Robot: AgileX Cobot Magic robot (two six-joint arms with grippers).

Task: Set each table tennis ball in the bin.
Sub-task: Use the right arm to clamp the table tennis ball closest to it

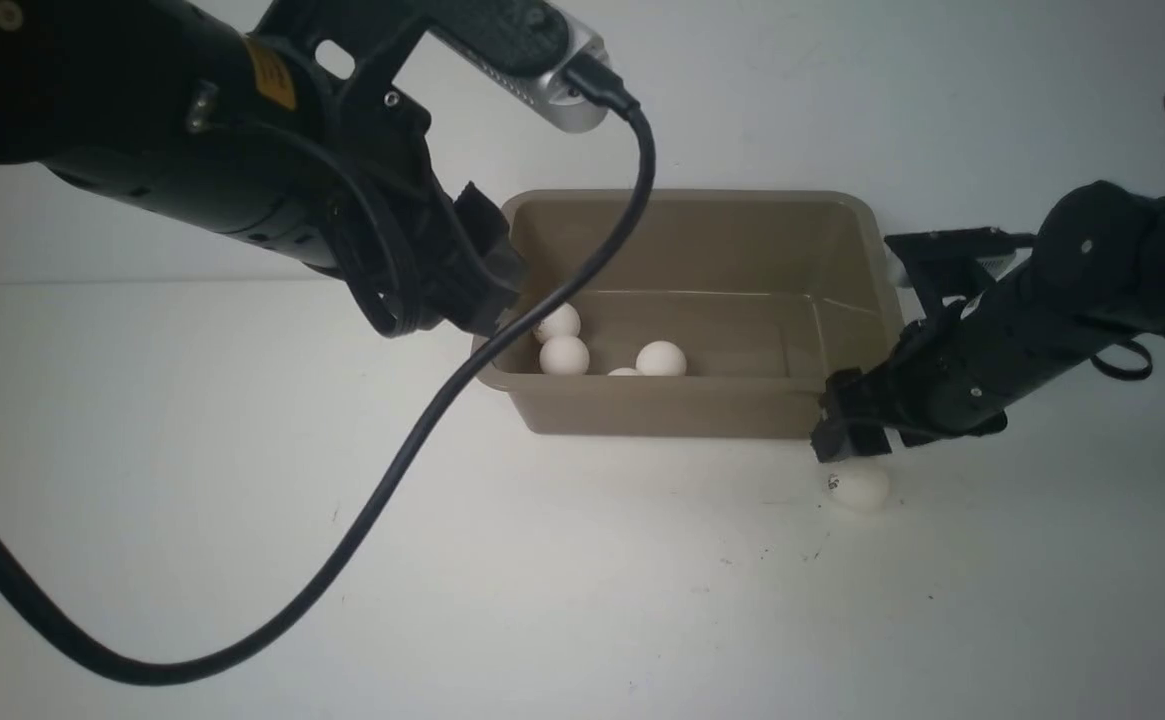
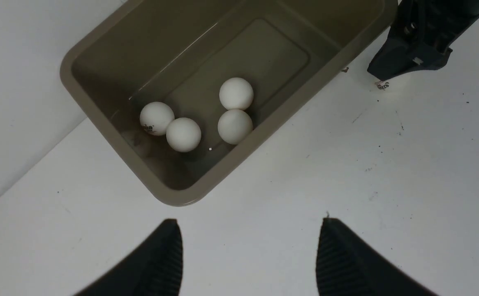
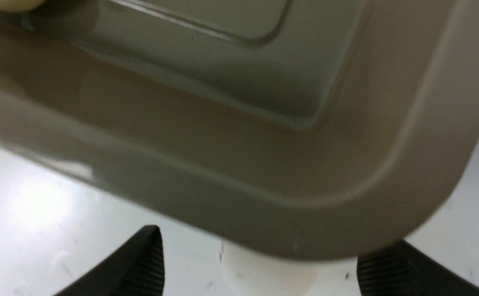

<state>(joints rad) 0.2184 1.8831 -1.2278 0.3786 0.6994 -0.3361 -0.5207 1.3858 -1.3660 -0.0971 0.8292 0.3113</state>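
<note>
Four balls (image 2: 183, 134) lie in bin (image 1: 662, 412). Fifth ball (image 1: 858, 487) sits on desk (image 1: 242, 500), just outside bin's near right corner, directly below right hand (image 1: 850, 448), between its spread fingers. Left hand (image 2: 249, 234), parted and empty, hovers by bin's left end, well apart from it.

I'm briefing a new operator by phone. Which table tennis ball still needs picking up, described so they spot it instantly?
Find the taupe bin at the back of the white table. Just outside its near right corner sits one white ball under the open right gripper. It alone rests on the tabletop; the four other balls lie inside the bin.
</note>
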